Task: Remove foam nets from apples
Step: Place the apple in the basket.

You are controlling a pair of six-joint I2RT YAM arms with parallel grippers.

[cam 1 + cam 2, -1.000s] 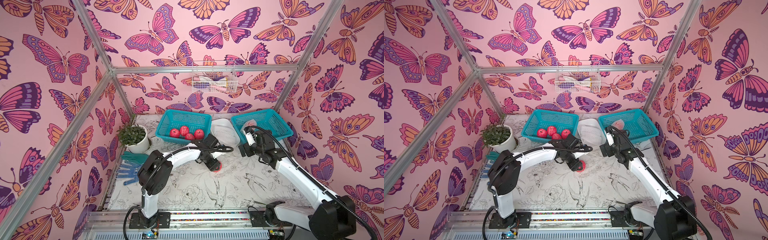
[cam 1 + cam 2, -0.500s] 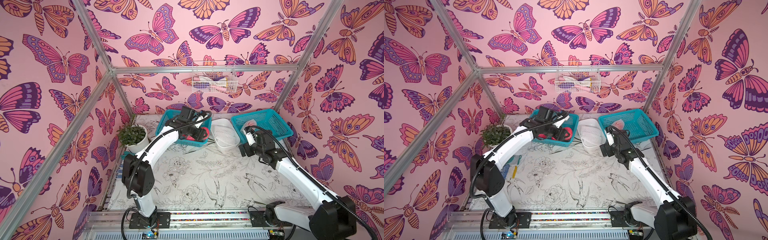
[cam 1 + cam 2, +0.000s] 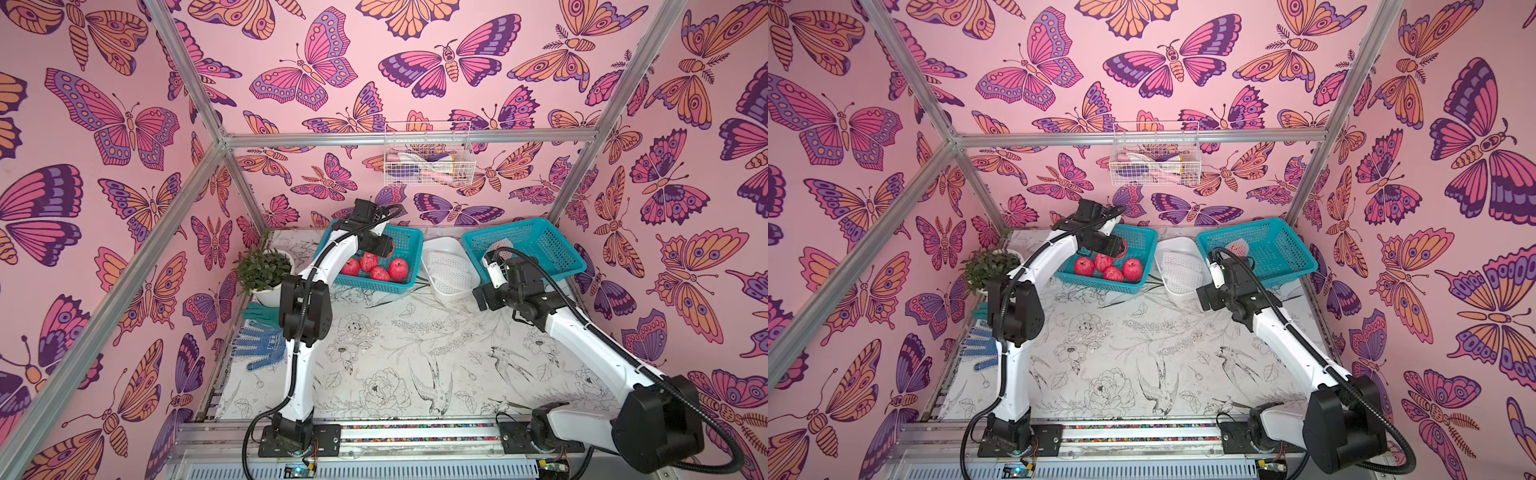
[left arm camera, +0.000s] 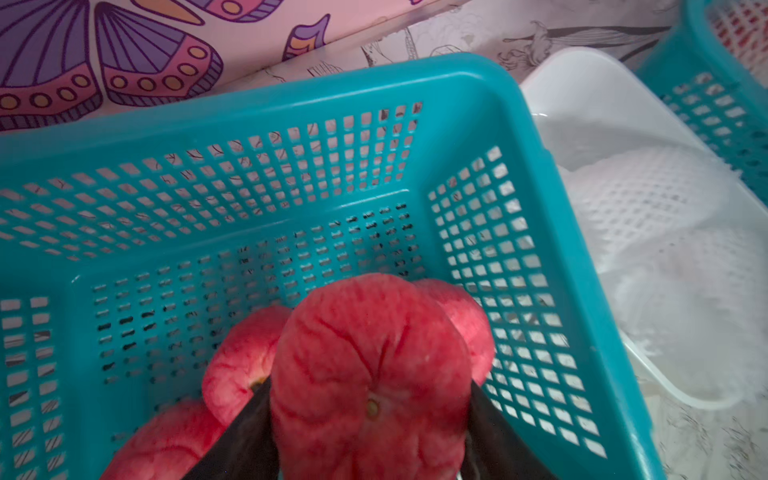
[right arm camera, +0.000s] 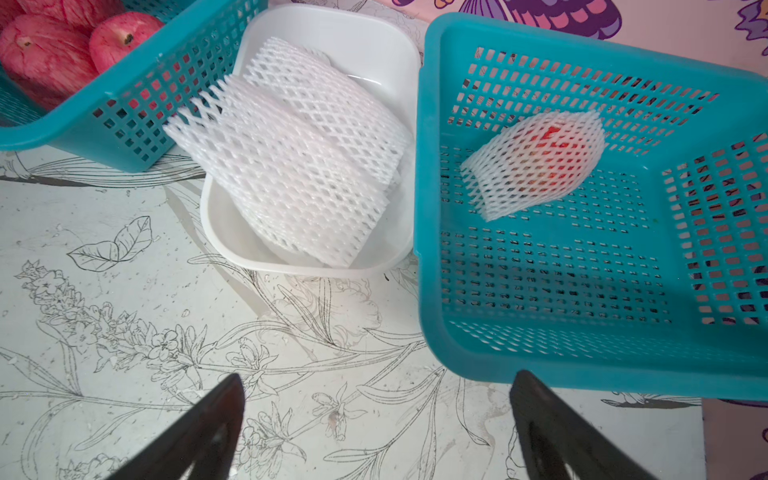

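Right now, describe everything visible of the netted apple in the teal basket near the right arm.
The netted apple shows only as red patches through its white foam net, a soft-looking sleeve of diamond-shaped holes whose ragged open end sticks out past the fruit. It lies on its side, alone on the perforated floor of the teal basket. Nothing else touches it; the right gripper, jaws open, is apart from it, outside the basket.

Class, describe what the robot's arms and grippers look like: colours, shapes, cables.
The left arm and right arm share white tubular links, chunky black joints and black corrugated cables looping alongside. The left gripper and right gripper have dark, tapering fingers.
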